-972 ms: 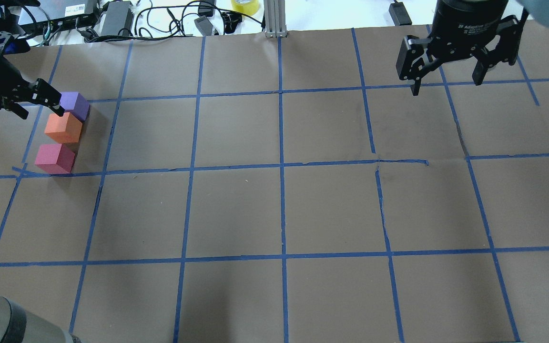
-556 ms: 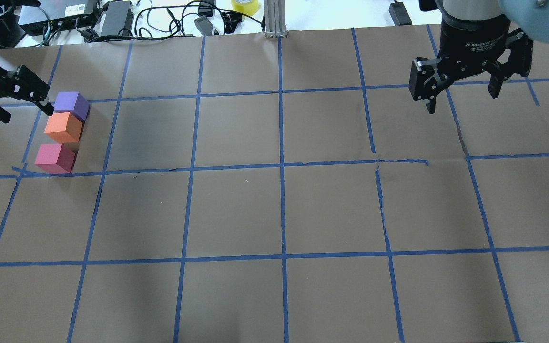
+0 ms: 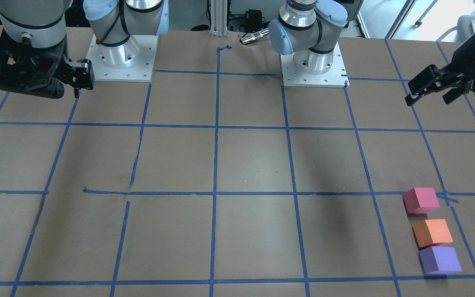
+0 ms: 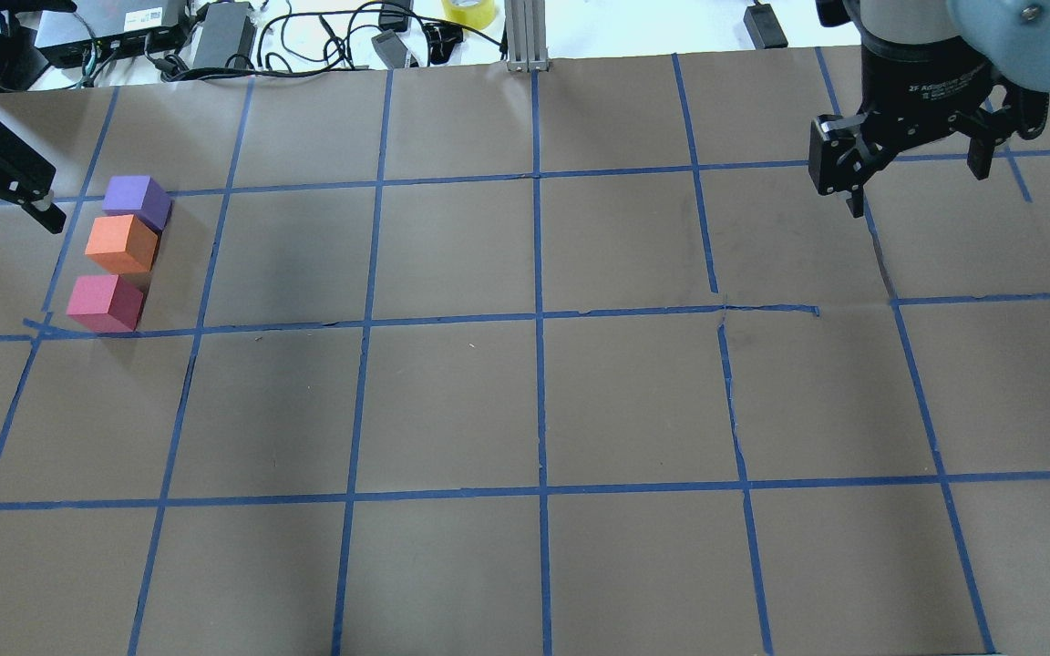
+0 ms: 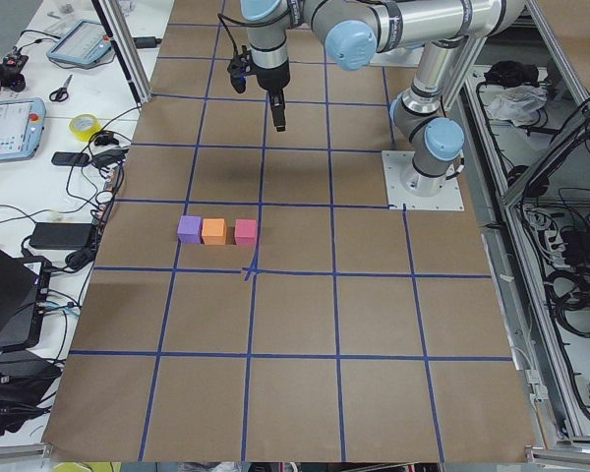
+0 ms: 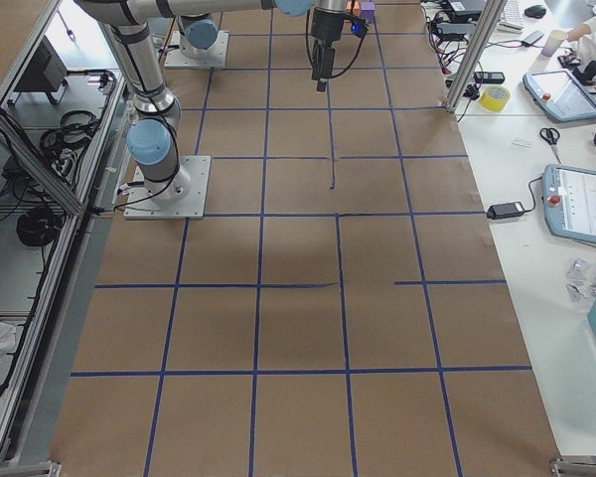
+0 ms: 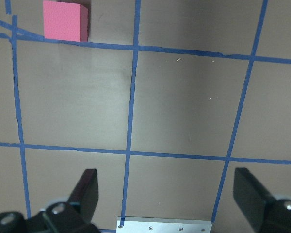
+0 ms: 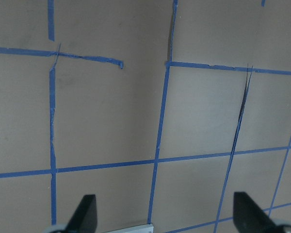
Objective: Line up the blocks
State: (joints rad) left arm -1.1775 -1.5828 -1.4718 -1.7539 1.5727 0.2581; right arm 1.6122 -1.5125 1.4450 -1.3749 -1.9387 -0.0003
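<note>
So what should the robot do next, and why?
Probably nothing more than parking the open, empty left gripper away: the purple block, orange block and pinkish red block already sit in one straight row, apart from it.

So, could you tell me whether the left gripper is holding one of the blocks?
No, the left gripper is open and empty, apart from the pinkish red block, the nearest one.
</note>
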